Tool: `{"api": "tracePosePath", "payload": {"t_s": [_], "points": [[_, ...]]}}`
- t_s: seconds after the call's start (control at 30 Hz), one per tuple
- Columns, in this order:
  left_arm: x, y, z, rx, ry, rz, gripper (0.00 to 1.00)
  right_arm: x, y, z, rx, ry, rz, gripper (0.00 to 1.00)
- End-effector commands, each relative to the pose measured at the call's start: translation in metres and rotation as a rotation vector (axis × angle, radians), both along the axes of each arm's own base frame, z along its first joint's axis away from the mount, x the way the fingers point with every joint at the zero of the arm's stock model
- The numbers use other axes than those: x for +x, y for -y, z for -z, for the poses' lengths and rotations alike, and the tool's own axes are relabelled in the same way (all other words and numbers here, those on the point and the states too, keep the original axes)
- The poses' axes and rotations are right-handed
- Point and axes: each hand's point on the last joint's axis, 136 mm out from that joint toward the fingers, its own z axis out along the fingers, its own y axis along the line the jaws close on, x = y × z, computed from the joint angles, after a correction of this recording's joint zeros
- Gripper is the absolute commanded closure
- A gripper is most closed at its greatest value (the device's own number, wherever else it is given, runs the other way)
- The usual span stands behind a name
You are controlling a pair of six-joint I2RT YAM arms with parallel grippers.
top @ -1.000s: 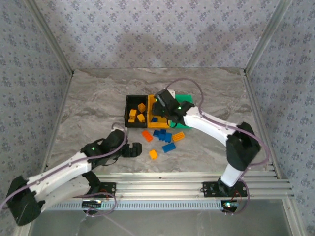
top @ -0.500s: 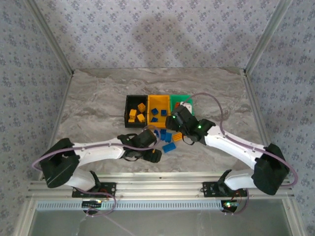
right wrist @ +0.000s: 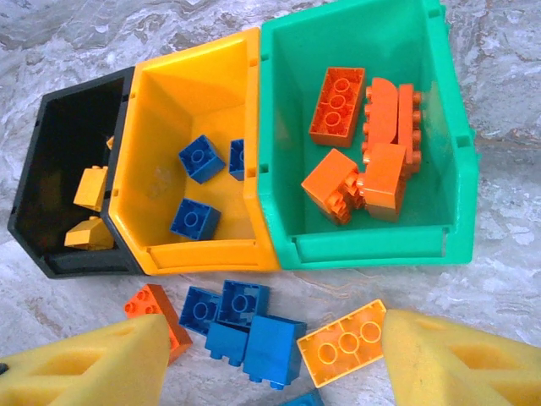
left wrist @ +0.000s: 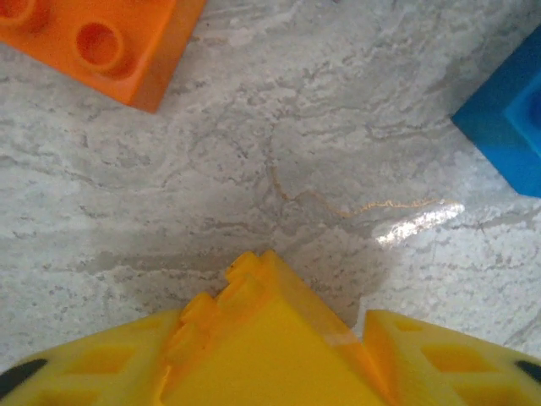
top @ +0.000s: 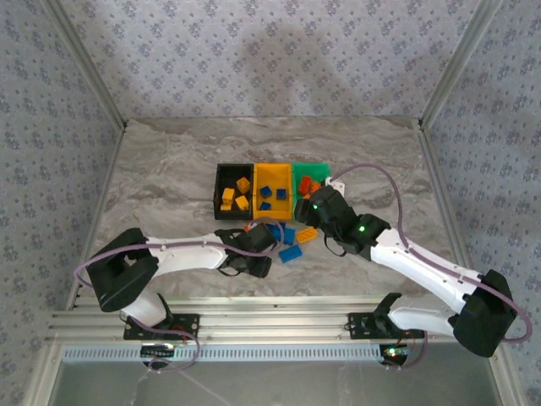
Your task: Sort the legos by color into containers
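Our left gripper (left wrist: 270, 330) closes on a bumpy yellow lego (left wrist: 254, 355). Our right gripper (right wrist: 275, 338) is spread wide over blue legos (right wrist: 241, 309) beside the plastic containers (right wrist: 203, 254).

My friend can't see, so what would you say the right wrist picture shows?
Side by side, a black bin holds yellow bricks, a yellow bin blue bricks, a green bin orange bricks. Loose bricks lie in front, near the open jaws.

A lab-like robot test cell: a marble-patterned table (top: 169, 169) walled by floral-patterned panels (top: 270, 59), with aluminium posts (top: 84, 63) at its far corners and slotted rails (top: 279, 326) along its near edge.
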Motion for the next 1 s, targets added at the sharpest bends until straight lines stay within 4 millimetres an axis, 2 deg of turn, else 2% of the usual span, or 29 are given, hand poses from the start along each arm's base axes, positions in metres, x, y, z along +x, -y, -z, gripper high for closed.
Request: {"api": "tracePosePath", "payload": {"t_s": [0.0, 0.17, 0.3, 0.43, 0.53, 0.63, 0.77, 0.87, 0.97], "points": [[-0.003, 0.013, -0.001, -0.052, -0.003, 0.018, 0.56, 0.000, 0.009, 0.001, 0.007, 0.003, 0.044, 0.31], [0.003, -0.004, -0.020, -0.053, 0.052, -0.026, 0.63, 0.000, 0.009, 0.001, 0.016, 0.007, 0.044, 0.31], [0.018, -0.025, -0.060, -0.105, 0.139, -0.092, 0.63, -0.004, 0.011, 0.004, 0.026, 0.004, 0.047, 0.31], [0.050, -0.054, -0.108, -0.192, 0.243, -0.204, 0.60, -0.008, 0.016, 0.008, 0.036, 0.003, 0.058, 0.31], [0.085, -0.070, -0.135, -0.239, 0.296, -0.290, 0.59, -0.010, 0.019, 0.013, 0.039, -0.005, 0.065, 0.31], [0.124, -0.076, -0.143, -0.249, 0.318, -0.357, 0.59, -0.013, 0.021, 0.016, 0.033, -0.016, 0.070, 0.31], [0.173, -0.069, -0.144, -0.258, 0.314, -0.407, 0.60, -0.016, 0.024, 0.017, 0.031, -0.021, 0.075, 0.31], [0.203, -0.064, -0.141, -0.238, 0.313, -0.434, 0.60, -0.019, 0.027, 0.018, 0.034, -0.024, 0.078, 0.31], [0.225, -0.061, -0.132, -0.215, 0.298, -0.455, 0.61, -0.023, 0.026, 0.021, 0.041, -0.032, 0.064, 0.31]]}}
